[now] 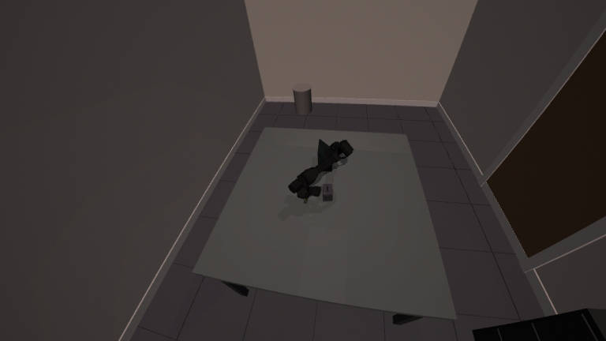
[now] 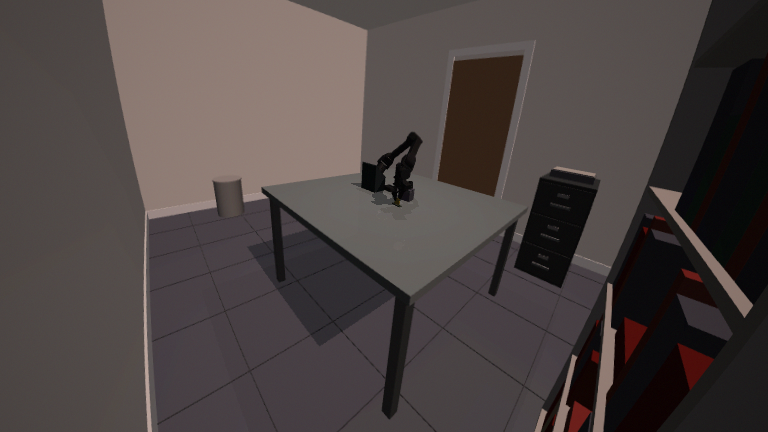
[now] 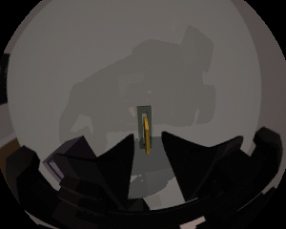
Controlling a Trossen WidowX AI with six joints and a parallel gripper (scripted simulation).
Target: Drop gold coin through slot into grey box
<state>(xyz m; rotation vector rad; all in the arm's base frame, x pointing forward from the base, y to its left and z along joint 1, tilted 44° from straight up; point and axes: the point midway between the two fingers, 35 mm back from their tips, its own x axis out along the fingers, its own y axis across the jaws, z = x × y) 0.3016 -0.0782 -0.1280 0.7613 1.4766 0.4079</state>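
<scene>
The gold coin [image 3: 147,143] [image 2: 397,201] [image 1: 305,200] stands on edge in the dark-green holder [image 3: 144,108]. In the wrist view it shows edge-on as a thin upright strip. My gripper [image 3: 147,136] is partly open, its fingertips on either side of the coin's line with gaps both sides; nothing is held. It points down above the holder. How far the tips are above the coin is hard to tell. The grey box [image 1: 327,192] [image 2: 408,195] [image 3: 77,153] stands beside the holder, at the lower left in the wrist view, partly behind a finger. Its slot shows small in the top view.
The arm's dark base block [image 2: 372,176] stands on the grey table [image 1: 384,238] [image 2: 339,206], behind the box in the top view. The arm arches over from there. A bin [image 1: 302,99] [image 2: 228,196] and a black filing cabinet [image 2: 557,226] stand on the floor away from the table.
</scene>
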